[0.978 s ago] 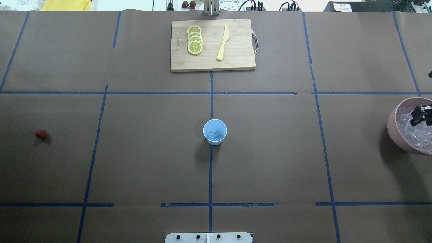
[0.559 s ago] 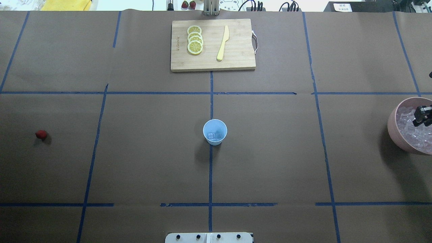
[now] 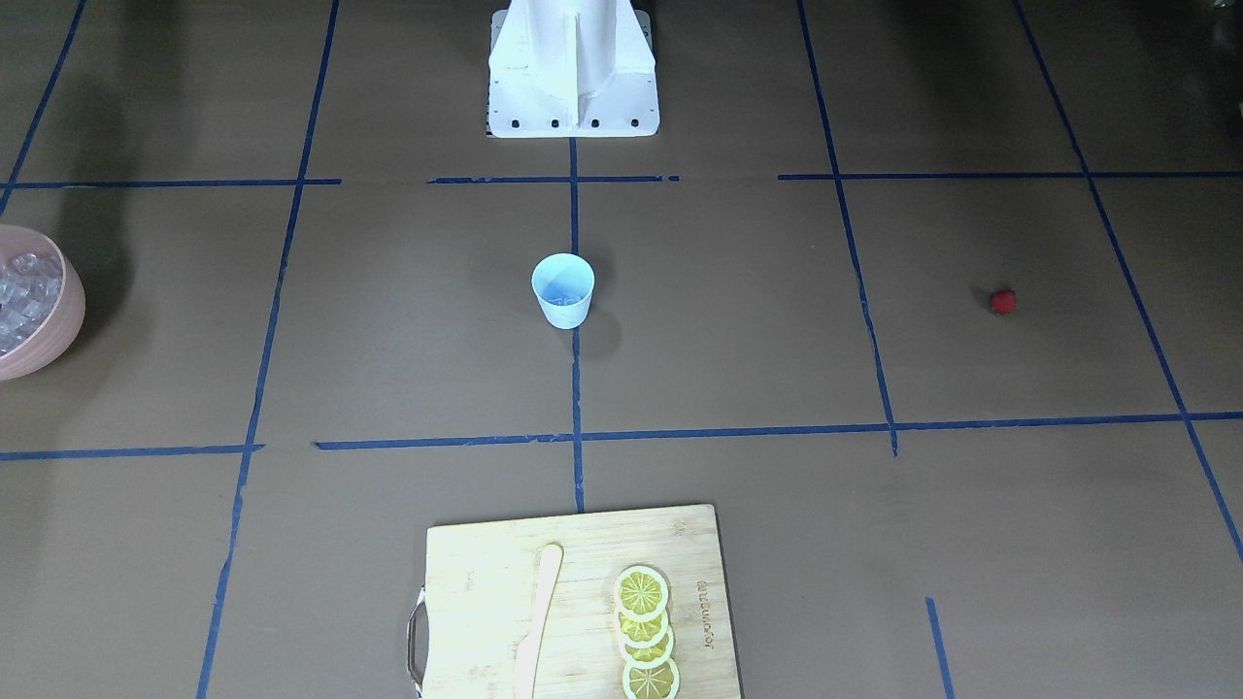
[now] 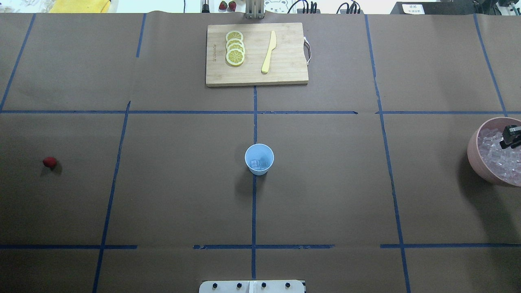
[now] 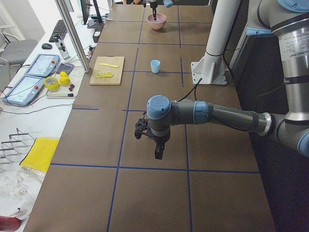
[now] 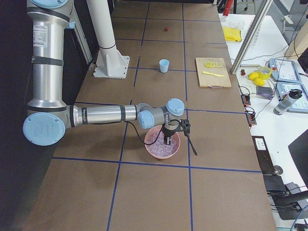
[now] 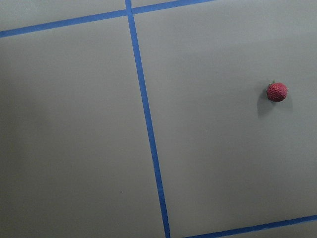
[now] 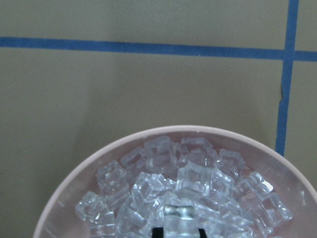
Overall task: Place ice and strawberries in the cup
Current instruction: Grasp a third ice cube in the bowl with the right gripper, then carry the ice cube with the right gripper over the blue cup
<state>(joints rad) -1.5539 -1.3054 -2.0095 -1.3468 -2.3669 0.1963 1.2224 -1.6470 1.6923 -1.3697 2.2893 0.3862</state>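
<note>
At far left the strawberry lies alone on the worktop, the left tool hanging above that end, empty, whether open or closed impossible to tell from the side. The cup stands upright at centre, a few cubes inside. At far right the right tool dips into the ice heaped in the pink bowl; only its tips show, so I cannot tell whether it pinches a cube.

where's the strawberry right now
In the overhead view the strawberry lies alone at the far left, roughly level with the cup, past a blue tape line.
</note>
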